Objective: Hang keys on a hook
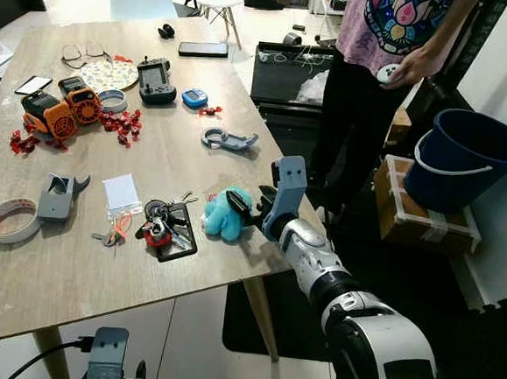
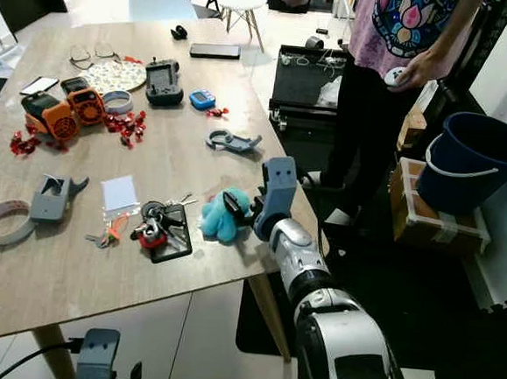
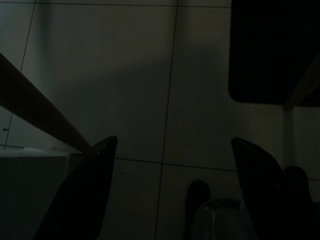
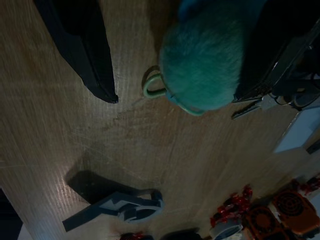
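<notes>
A bunch of keys [image 1: 157, 227] with red and orange tags lies on a small black tray [image 1: 181, 245] near the table's front edge. Just right of it sits a teal plush toy [image 1: 224, 214] with a small ring. My right gripper [image 1: 241, 210] reaches in from the right at table height, open, with the plush between its fingers; one finger [image 4: 86, 48] stands clear of the fur. A grey hook piece [image 1: 228, 139] lies farther back on the table, and another grey hook piece [image 1: 58, 194] lies at the left. My left gripper [image 3: 173, 141] hangs open over the floor.
A person [image 1: 383, 50] stands beyond the table's right edge. A blue bucket [image 1: 461, 158] rests on a cardboard box [image 1: 414, 214] at right. On the wooden table [image 1: 54, 270] lie a tape roll [image 1: 9, 220], orange gadgets [image 1: 62, 109], red bits, a controller [image 1: 156, 81] and a phone [image 1: 203, 49].
</notes>
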`<state>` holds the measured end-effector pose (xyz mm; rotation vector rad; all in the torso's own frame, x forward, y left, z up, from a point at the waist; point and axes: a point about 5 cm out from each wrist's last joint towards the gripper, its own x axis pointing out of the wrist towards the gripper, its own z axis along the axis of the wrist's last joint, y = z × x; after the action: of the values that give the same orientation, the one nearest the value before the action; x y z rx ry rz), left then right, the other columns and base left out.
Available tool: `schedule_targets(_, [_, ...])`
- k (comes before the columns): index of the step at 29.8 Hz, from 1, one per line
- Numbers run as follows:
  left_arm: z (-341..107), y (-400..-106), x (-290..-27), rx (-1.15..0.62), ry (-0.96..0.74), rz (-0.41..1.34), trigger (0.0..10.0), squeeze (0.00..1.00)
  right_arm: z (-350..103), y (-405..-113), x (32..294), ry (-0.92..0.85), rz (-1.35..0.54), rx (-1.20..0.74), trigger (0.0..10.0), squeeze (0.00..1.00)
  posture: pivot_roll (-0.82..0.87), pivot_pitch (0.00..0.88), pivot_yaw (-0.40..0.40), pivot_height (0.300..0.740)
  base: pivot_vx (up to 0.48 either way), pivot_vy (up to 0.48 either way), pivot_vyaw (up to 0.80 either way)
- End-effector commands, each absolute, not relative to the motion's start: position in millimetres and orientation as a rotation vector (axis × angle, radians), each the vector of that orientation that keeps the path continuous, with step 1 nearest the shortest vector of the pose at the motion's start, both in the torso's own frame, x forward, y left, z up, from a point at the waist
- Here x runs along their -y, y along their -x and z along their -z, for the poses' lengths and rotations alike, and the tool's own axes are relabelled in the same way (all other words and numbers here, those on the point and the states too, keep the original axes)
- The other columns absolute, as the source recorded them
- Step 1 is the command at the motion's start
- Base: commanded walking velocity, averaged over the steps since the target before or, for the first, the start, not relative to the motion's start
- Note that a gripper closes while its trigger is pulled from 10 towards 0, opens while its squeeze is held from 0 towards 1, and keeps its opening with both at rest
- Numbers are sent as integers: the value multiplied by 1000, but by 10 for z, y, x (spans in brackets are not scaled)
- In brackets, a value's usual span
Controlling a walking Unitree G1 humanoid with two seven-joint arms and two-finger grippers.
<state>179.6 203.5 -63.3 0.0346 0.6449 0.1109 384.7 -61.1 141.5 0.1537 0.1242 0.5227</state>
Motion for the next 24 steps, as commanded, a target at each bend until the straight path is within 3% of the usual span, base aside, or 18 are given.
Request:
schedule_targets(1, [671, -1733, -2018, -671, -27, -119, 10000, 0, -1361, -3833, 593, -135, -526, -166, 10000, 0, 65, 153, -5, 740, 0, 0, 0])
schedule_targets(24, [660, -1746, -2028, -685, -32, -128, 10000, 0, -1317, -3797, 440, -435, -555, -309, 10000, 0, 64, 148, -7, 740, 0, 0, 0])
